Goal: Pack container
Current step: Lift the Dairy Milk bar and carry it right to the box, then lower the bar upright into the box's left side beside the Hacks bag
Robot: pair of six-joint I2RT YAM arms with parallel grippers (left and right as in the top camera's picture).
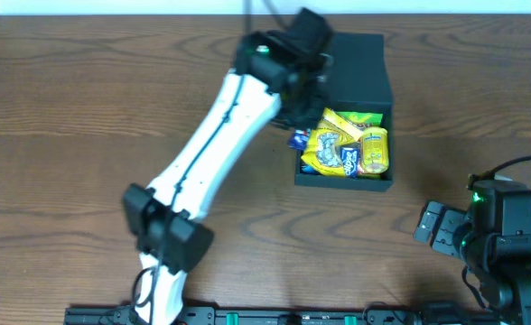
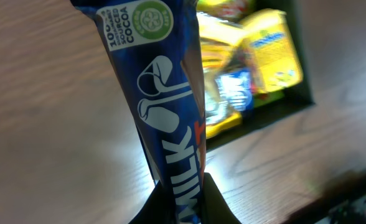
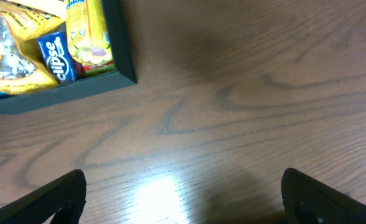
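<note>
**Blue bar held beside the open container**

Overhead view: the left arm (image 1: pixel 216 135) is stretched from the near edge of the table (image 1: pixel 67 117) diagonally toward the far right, with its wrist bent down at the left wall of the container (image 1: pixel 342 176). The left gripper (image 1: pixel 303 119) is largely hidden under the wrist; a blue bar (image 1: pixel 298 140) is seen just below it, at the container's left rim. The container is placed far of centre, its lid (image 1: pixel 360 63) folded back on the far side, and yellow packets (image 1: pixel 338 144) are packed inside. The right gripper (image 1: pixel 431 226) is held low at the near right, well apart from the container.

Left wrist view: the left gripper (image 2: pixel 180 208) is clamped on the lower end of the blue bar (image 2: pixel 164 118), whose wrapper is printed with white letters and a green cocoa seal. The bar is held above the wood, just left of the container (image 2: pixel 301 68).

Right wrist view: the right gripper (image 3: pixel 183 199) is spread wide, with nothing held between its fingers (image 3: pixel 55 199). Only bare wood is seen beneath it. A corner of the container (image 3: pixel 124 62) is seen at the far left, with a blue gum packet (image 3: pixel 55 50) inside.
</note>
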